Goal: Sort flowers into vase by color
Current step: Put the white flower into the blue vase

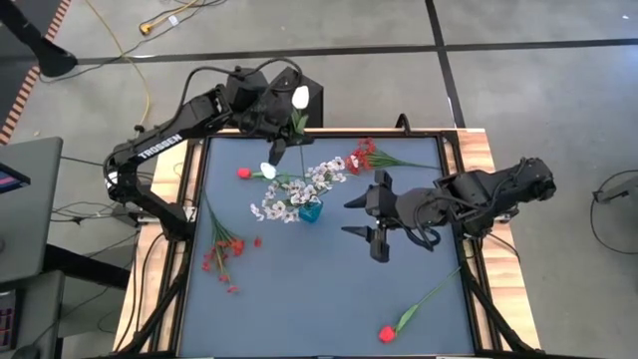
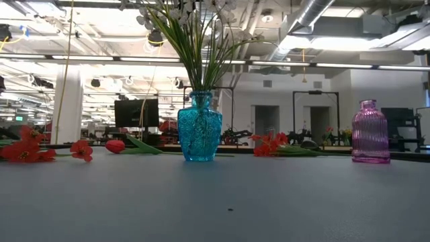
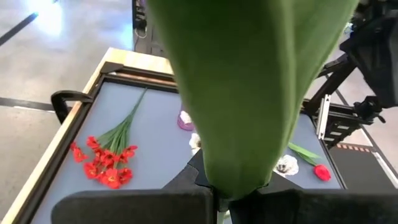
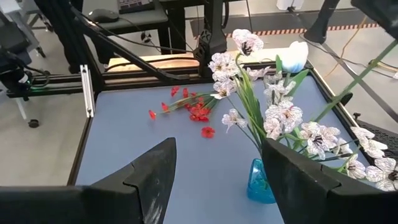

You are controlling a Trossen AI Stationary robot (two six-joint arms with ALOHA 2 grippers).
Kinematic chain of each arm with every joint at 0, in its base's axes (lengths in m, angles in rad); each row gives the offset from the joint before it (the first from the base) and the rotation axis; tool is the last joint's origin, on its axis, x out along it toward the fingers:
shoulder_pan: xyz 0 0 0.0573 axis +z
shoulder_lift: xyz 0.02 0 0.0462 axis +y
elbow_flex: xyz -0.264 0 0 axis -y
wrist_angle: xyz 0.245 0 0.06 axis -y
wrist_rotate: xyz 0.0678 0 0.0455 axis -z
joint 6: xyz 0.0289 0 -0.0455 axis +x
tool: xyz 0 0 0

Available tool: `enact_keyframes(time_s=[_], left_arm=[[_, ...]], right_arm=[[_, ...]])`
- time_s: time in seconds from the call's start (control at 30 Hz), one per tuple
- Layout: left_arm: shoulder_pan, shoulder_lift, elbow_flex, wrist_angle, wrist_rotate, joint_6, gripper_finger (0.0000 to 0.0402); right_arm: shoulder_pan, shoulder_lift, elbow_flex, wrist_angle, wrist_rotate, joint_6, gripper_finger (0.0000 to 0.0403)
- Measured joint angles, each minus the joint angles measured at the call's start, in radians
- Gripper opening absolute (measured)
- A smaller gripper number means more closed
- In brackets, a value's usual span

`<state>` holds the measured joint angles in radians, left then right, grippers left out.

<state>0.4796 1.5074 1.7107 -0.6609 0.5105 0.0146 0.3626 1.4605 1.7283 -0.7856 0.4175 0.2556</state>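
The left claw [image 1: 282, 128] hangs over the table's 12 o'clock edge, fingers together on a white bud [image 1: 300, 97] by its green stem; in the left wrist view a broad green leaf [image 3: 249, 87] of that stem fills the frame just past the fingers. The bud's head points to 12 o'clock, beyond the table rim.

The right claw [image 1: 367, 217] hovers right of centre with fingers spread apart and nothing between them. The blue vase [image 1: 310, 210] stands just at its 9 o'clock, holding white sprays [image 1: 299, 189] and another white bud [image 1: 268, 171].

Red sprays [image 1: 221, 249] lie at the table's 9 o'clock, a second red spray [image 1: 364, 157] at 1 o'clock, a red bud [image 1: 242, 173] at 11 o'clock, and another red bud [image 1: 386, 333] at 5 o'clock. A pink vase [image 2: 370, 132] shows in the low view.
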Motion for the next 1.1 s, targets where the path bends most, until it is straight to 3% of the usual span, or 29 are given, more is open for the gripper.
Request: enact_keyframes(time_s=[0.23, 0.57, 1.1], left_arm=[[-0.042, 0.000, 0.000, -0.006, -0.002, -0.016, 0.0000], [-0.105, 0.000, -0.001, -0.005, -0.106, 0.000, 0.0000], [-0.141, -0.070, -0.308, 0.256, -0.154, -0.035, 0.0000]], right_arm=[[0.015, 0.000, 0.000, -0.024, -0.001, -0.001, 0.0265], [0.051, 0.000, 0.000, -0.024, 0.000, -0.001, 0.0265], [0.056, -0.008, 0.001, -0.027, 0.000, 0.003, 0.0265]])
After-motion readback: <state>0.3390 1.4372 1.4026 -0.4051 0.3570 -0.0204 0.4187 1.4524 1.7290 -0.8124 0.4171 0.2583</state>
